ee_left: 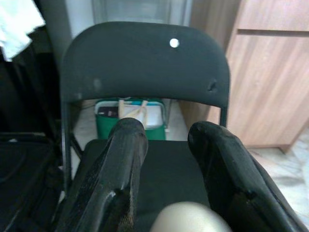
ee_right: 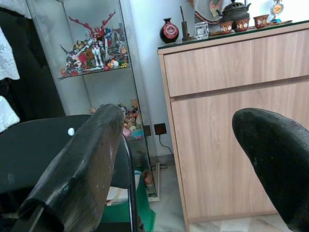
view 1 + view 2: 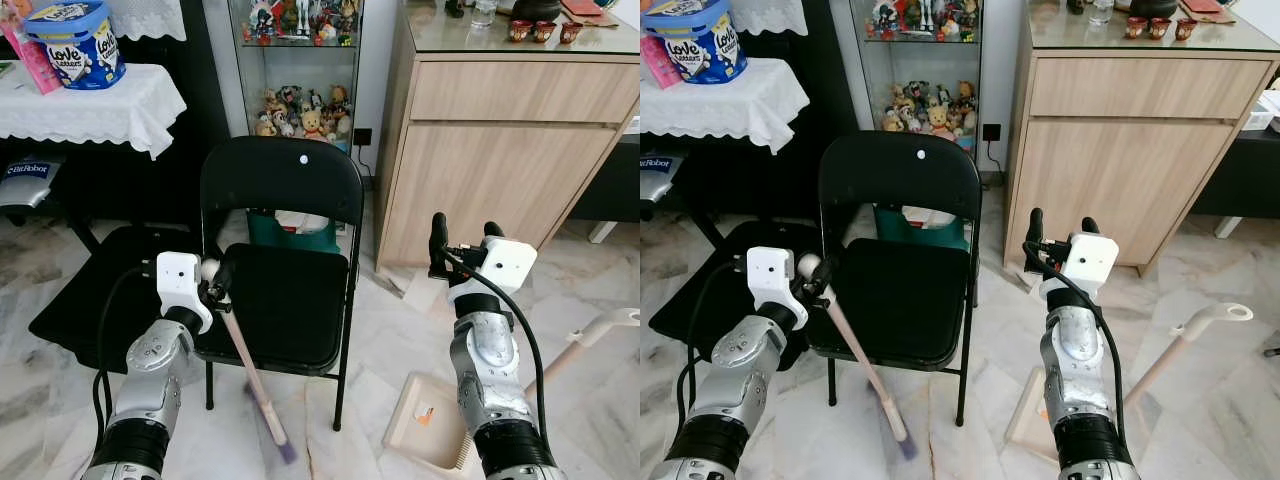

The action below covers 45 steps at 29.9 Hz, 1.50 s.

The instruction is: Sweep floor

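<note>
Silver forearms rise from the near edge, and the left claw (image 3: 217, 283) is clenched round the rounded top end of a broom handle (image 3: 250, 373) just in front of the black folding chair (image 3: 281, 190). From that grip the pale pink handle runs on a slant, its long axis dropping down and toward the camera past the chair's front edge, so that the low end points at the marble floor (image 3: 360, 400). Purple bristles (image 3: 287, 452) sit at that low end, touching the floor in front of the chair. In the left wrist view the two black fingers (image 1: 118, 169) flank the pale knob of the handle, with the chair back beyond them.

On the right side of the chair, the right claw (image 3: 464, 240) is held up, released, its fingers spread wide and gripping nothing; the broom lies well apart from it. A beige dustpan (image 3: 430, 420) lies on the floor to the right of the chair, partly hidden behind the right forearm, and its long pale handle (image 3: 590, 340) slants up and away from the chair. A wooden cabinet (image 3: 500, 130) stands behind and to the right of the chair, and a glass display case (image 3: 295, 60) of figurines stands right behind it.
</note>
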Motion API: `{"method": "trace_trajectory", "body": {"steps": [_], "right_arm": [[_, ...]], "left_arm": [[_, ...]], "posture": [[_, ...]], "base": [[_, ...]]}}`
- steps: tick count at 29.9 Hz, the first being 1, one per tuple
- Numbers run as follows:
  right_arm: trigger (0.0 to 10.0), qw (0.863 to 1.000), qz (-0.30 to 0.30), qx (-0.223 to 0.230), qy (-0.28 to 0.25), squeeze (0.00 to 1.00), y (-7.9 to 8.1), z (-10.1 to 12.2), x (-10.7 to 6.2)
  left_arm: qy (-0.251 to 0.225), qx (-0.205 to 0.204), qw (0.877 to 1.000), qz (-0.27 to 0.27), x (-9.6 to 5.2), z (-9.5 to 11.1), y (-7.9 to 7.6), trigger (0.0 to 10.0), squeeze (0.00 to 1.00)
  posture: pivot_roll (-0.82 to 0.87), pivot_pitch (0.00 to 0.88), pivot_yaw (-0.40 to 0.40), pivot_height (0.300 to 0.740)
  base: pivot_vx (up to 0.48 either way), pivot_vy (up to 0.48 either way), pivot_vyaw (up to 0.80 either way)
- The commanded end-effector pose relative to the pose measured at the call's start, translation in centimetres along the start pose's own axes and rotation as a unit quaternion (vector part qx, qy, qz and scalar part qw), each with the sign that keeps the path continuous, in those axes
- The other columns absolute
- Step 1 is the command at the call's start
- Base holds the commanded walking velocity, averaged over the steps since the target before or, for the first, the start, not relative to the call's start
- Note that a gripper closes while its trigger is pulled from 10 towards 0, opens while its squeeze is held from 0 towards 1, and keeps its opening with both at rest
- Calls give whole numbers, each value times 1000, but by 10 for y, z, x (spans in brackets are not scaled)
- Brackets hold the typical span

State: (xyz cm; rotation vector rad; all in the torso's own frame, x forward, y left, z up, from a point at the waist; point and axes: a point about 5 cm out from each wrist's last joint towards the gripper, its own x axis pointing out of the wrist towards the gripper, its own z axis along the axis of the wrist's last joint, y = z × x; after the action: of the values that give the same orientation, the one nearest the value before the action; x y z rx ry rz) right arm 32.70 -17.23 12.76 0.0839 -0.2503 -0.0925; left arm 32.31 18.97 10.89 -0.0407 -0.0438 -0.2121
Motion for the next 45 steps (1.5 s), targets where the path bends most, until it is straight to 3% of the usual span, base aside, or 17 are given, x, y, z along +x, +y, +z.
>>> {"method": "trace_trajectory", "body": {"steps": [1, 6, 7, 8, 9, 18, 27, 41, 45], "right_arm": [[10000, 1000, 3, -1, 11, 0, 0, -4, -1], [10000, 1000, 3, -2, 12, 0, 0, -4, -2], [10000, 1000, 3, -2, 13, 0, 0, -4, -2], [10000, 1000, 3, -2, 13, 0, 0, -5, -2], [10000, 1000, 3, -2, 13, 0, 0, -5, -2], [10000, 1000, 1, -4, 15, 0, 0, -6, -2], [10000, 1000, 1, -5, 20, 0, 1, -8, -2], [10000, 1000, 5, -5, 24, 0, 3, -10, -2], [10000, 1000, 4, -7, 24, 0, 3, -9, -2]], "left_arm": [[8, -4, 1000, -13, -4, -3, 0, 10000, 1000], [12, -1, 1000, -28, -4, -4, -5, 10000, 1000], [13, 0, 1000, -29, -4, -5, -5, 10000, 847], [14, 0, 999, -29, -4, -6, -5, 10000, 90], [15, 0, 999, -30, -4, -7, -6, 10000, 16], [26, 8, 999, -20, -6, -11, -2, 10000, 0], [39, 55, 996, 60, -5, -9, 19, 10000, 0], [47, 64, 995, 61, -2, -11, 13, 10000, 0], [65, 102, 990, 77, -3, -14, 17, 10000, 0]], "posture": [[19, 55, 23, 740], [20, 52, 21, 740], [19, 52, 22, 740], [19, 52, 22, 740], [18, 52, 23, 740], [21, 49, 24, 740], [23, 39, 23, 740], [24, 32, 21, 740], [23, 39, 20, 740]], "base": [[0, 0, 0], [0, 0, 0], [0, 0, 0], [0, 0, 0], [0, 0, 0], [0, 0, 0], [0, 0, 0], [0, 0, 0], [0, 0, 0]]}}
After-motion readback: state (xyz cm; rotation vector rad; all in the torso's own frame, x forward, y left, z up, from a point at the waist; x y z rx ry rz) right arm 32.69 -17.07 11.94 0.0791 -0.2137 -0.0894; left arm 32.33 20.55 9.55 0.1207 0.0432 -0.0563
